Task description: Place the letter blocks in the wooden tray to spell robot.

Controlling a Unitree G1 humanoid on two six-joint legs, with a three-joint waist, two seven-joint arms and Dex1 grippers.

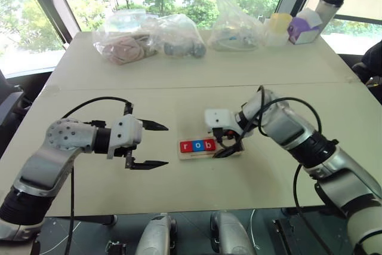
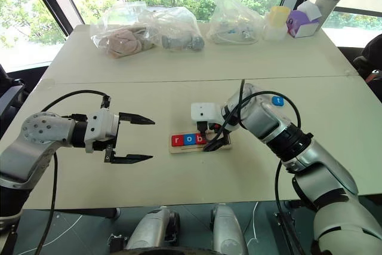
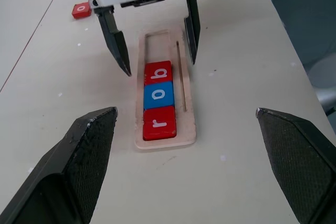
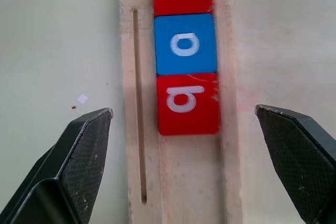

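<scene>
The right gripper (image 3: 155,45) hangs spread wide over the wooden tray (image 3: 186,103), one finger on either side, holding nothing. In the tray, red r (image 3: 159,123), blue o (image 3: 157,95) and red b (image 3: 157,73) lie touching in a row. The left gripper (image 1: 149,145), at the tray's nine o'clock, also gapes empty. Another red o block (image 3: 81,10) lies apart.

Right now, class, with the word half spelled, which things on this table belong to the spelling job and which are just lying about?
Belong to the job:
- wooden tray
- r block, blue o block, b block, all in the tray
- red o block, loose on the table
- blue t block, loose beyond the right arm

Just lying about:
- clear plastic bags
- tumbler
- purple tissue box
</scene>
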